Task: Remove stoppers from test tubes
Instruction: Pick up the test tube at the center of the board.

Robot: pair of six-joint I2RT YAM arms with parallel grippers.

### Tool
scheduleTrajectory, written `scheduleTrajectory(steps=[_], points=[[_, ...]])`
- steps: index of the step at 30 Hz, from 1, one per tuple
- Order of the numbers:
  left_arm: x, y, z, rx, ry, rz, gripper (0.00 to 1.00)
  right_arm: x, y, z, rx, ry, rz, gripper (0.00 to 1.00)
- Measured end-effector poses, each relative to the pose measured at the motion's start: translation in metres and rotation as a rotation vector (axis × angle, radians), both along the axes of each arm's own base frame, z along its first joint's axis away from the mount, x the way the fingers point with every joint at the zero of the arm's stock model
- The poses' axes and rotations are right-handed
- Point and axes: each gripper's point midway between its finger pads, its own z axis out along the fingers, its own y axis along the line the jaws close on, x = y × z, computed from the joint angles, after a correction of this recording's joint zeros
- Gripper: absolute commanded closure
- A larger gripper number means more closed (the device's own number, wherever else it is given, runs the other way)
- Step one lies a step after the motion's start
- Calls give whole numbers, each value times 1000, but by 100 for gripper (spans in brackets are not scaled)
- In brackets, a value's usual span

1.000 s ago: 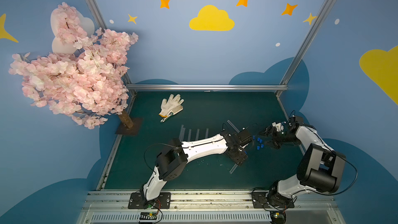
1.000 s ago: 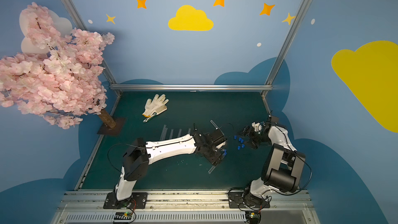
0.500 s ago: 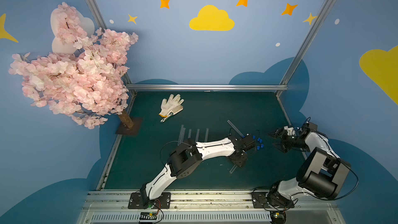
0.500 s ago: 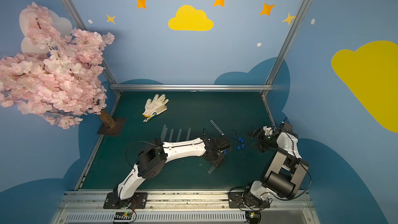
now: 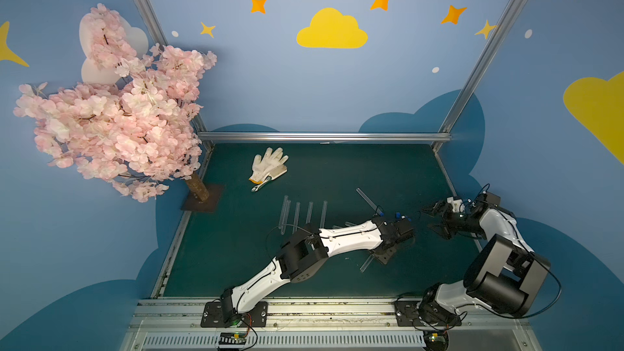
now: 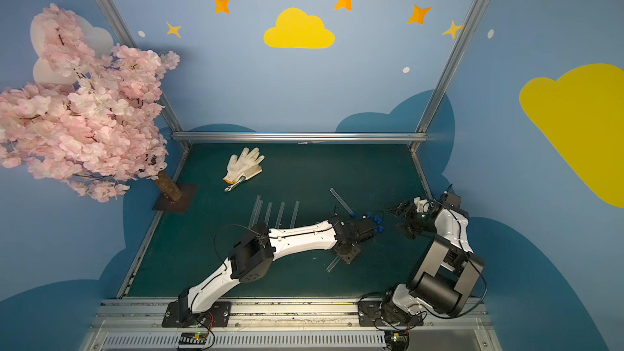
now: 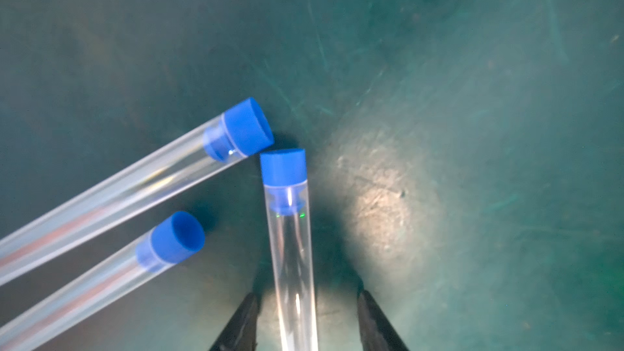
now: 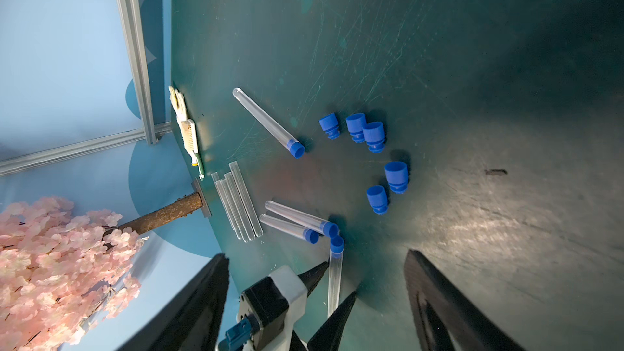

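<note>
1. Your left gripper (image 7: 307, 298): the jaws are narrow and sit either side of a stoppered tube (image 7: 294, 265), low on its body. A gap shows on each side, so count it as not yet clamped. The placement suits bracing the glass while the plug is pulled.
2. That tube's stopper (image 7: 283, 167): seated and pointing away from the jaws, which leaves it clear for your other arm.
3. Neighbouring tubes (image 7: 111, 194): two, both plugged, flat on the mat (image 7: 439, 62). Their plug ends lie just beside item 2, so mind them when you lift.
4. Your right gripper (image 5: 429, 217): wide and empty, near and facing the plug end. It looks placed to do the pulling.
5. Loose stoppers (image 8: 373, 135): five, clustered between the arms, probably the drop spot.
6. Fourth capped tube (image 8: 263, 119): lies alone, farther back.
7. Bare tubes (image 5: 297, 214): a side-by-side row, apparently finished.
8. Glove (image 5: 270, 165) and blossom tree (image 5: 111, 113): well apart from the work, and no part of this job.
</note>
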Motion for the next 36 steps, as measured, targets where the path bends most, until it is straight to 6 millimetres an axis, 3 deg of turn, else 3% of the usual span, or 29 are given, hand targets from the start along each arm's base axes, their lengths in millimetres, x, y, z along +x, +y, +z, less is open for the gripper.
scheduleTrajectory(steps=[5, 18, 22, 26, 31, 36], points=[[-1, 2, -1, 11, 0, 1, 73, 0, 0, 0, 0, 0, 0, 18], [-2, 4, 0, 14, 1, -1, 89, 0, -2, 0, 2, -2, -9, 19], [-3, 13, 1, 23, 11, 4, 97, 0, -3, 0, 3, -2, -11, 20], [-3, 31, 6, 28, 37, 21, 97, 0, -3, 1, 3, -3, -10, 20], [5, 42, 45, -58, 28, 19, 97, 2, 5, 3, -1, -8, 19, 20], [14, 51, 107, -206, -12, 20, 97, 11, 29, 15, -7, -39, 112, 20]])
